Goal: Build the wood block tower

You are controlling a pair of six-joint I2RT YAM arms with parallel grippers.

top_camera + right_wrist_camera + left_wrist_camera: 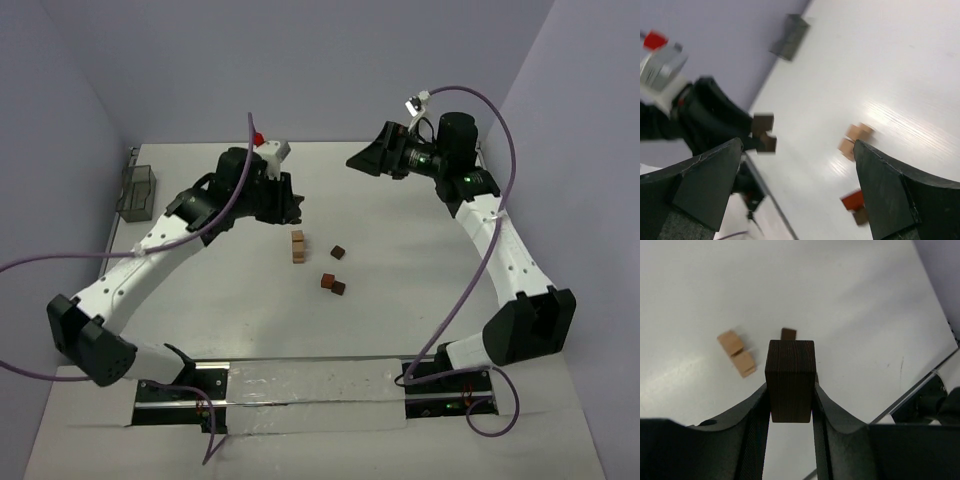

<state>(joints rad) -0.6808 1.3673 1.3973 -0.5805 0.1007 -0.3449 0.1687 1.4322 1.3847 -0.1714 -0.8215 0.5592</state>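
Two light tan blocks (298,246) sit touching each other on the white table; they also show in the left wrist view (736,353) and the right wrist view (855,138). A dark brown block (338,252) lies to their right. A reddish block (326,281) and a dark block (339,289) lie together nearer the arms. My left gripper (288,208) hovers just behind the tan blocks, shut on a dark brown block (790,380). My right gripper (362,160) is raised at the back right, open and empty, with its fingers (705,185) wide apart.
A greyish see-through box (137,192) stands at the table's far left edge and also shows in the right wrist view (790,29). A metal rail (310,380) runs along the near edge between the arm bases.
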